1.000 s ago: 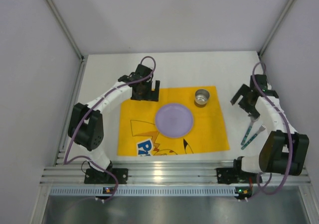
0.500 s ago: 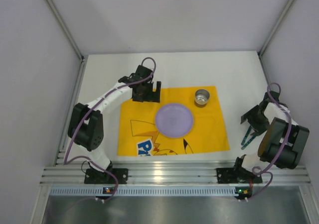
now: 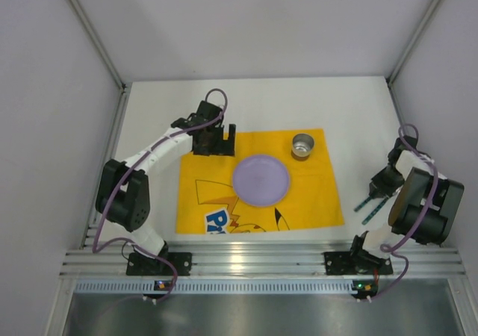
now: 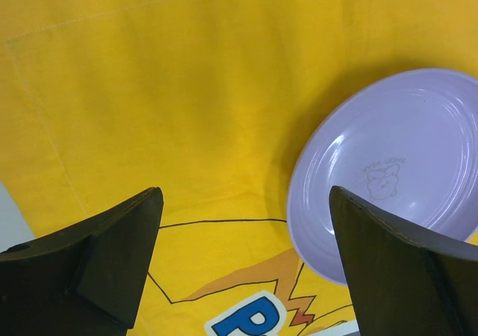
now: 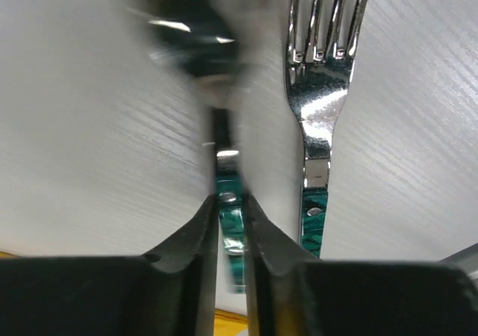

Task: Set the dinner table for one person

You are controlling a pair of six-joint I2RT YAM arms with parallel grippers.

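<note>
On the white dinner table lies a yellow cartoon mat with a lilac plate and a small metal cup. My right gripper is low at the table's right side, over the green-handled cutlery. In the right wrist view my right gripper is shut on the green handle of one utensil whose head is blurred. A fork lies just beside it, untouched. My left gripper hovers open over the mat's far left corner, with the plate to its right.
Grey walls with metal posts close in the table on the left, right and far sides. An aluminium rail carrying both arm bases runs along the near edge. The mat's print shows beneath the left fingers.
My right arm dropped toward the near right, down onto the cutlery, and its jaws closed from wide open onto one green handle. The left gripper shifted slightly left and stayed open.
</note>
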